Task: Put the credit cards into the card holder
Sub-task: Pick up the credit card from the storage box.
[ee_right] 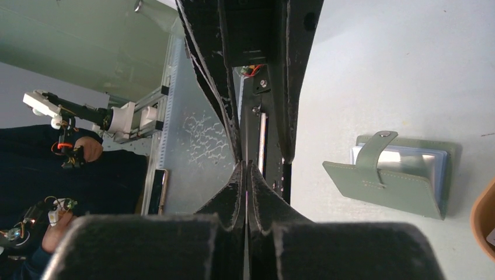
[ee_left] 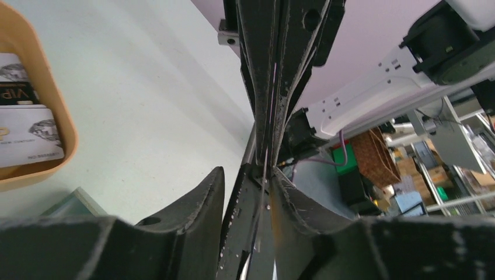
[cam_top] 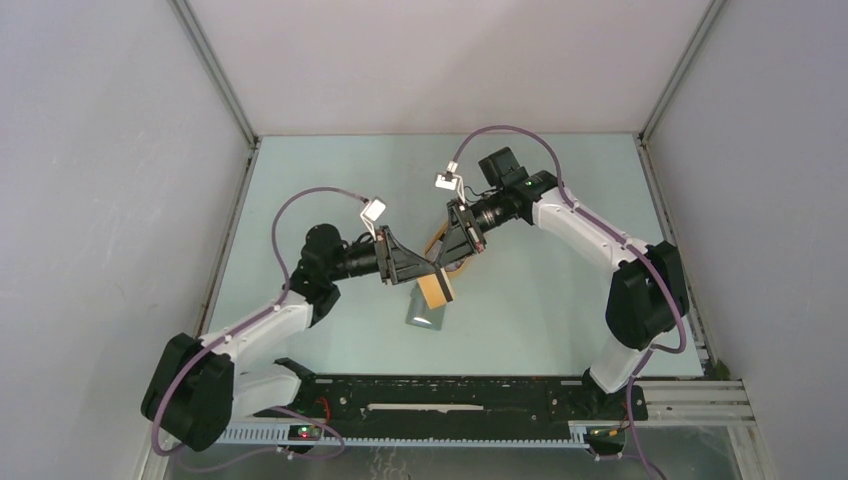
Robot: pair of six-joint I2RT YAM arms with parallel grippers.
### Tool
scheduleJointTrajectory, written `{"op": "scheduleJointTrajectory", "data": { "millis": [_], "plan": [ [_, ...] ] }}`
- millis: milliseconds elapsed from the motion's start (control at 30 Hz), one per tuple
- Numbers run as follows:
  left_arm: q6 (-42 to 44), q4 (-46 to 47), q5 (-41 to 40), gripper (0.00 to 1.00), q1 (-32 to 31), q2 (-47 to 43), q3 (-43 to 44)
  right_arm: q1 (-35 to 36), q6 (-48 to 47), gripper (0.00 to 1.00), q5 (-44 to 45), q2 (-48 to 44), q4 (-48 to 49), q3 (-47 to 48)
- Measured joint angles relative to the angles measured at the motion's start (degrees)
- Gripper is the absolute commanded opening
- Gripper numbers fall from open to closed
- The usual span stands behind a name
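Note:
A tan credit card (cam_top: 437, 290) with a dark stripe hangs in the air between both grippers, high above the grey-green card holder (cam_top: 425, 316). My right gripper (ee_right: 245, 166) is shut on this card, which shows edge-on between its fingers. My left gripper (ee_left: 248, 175) faces it with its jaws apart on either side of the same card (ee_left: 260, 224). The card holder (ee_right: 397, 181) lies on the table with its snap tab loose and clear plastic sleeves showing inside. More credit cards, a whitish one (ee_left: 26, 140) and a black one (ee_left: 14, 93), lie in the orange tray (ee_left: 55, 116).
The orange oval tray (cam_top: 436, 244) sits just behind the grippers, partly hidden by the right one; its rim also shows in the right wrist view (ee_right: 484, 224). Grey walls enclose the pale green table (cam_top: 560, 300) on three sides.

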Motion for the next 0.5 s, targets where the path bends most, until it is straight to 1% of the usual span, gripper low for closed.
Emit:
{"op": "scheduleJointTrajectory", "data": {
  "millis": [100,167,267,333,367,400,433,500],
  "plan": [
    [1.1,-3.5,-2.3,0.47,0.0,-3.0,-0.2,0.1,-1.3,0.00,0.3,-0.1,-0.9,-0.1],
    [2.5,-6.8,-4.9,0.50,0.0,-6.8,-1.0,-0.1,-2.6,0.00,1.1,-0.9,-1.0,-1.4],
    [4.5,-13.1,-9.9,0.50,0.0,-13.1,-2.9,-0.5,-4.5,0.00,3.0,-3.5,-1.5,-5.1],
    [5.7,-18.1,-14.6,0.48,0.0,-16.7,-4.2,-1.0,-5.5,0.00,4.0,-5.4,-1.9,-7.0],
    [6.1,-20.7,-17.3,0.43,0.0,-17.9,-4.7,-1.2,-5.9,0.00,4.5,-6.3,-1.9,-7.8],
    [6.4,-22.6,-19.7,0.37,0.0,-18.6,-4.9,-1.6,-6.1,0.00,4.8,-7.1,-1.9,-8.3],
    [6.4,-24.9,-22.7,0.28,0.0,-19.2,-5.3,-1.9,-6.3,0.00,5.0,-7.7,-1.9,-8.6],
    [6.4,-28.7,-28.5,0.15,0.0,-19.9,-6.1,-2.7,-6.6,0.00,5.3,-8.5,-1.8,-8.8]
  ]
}}
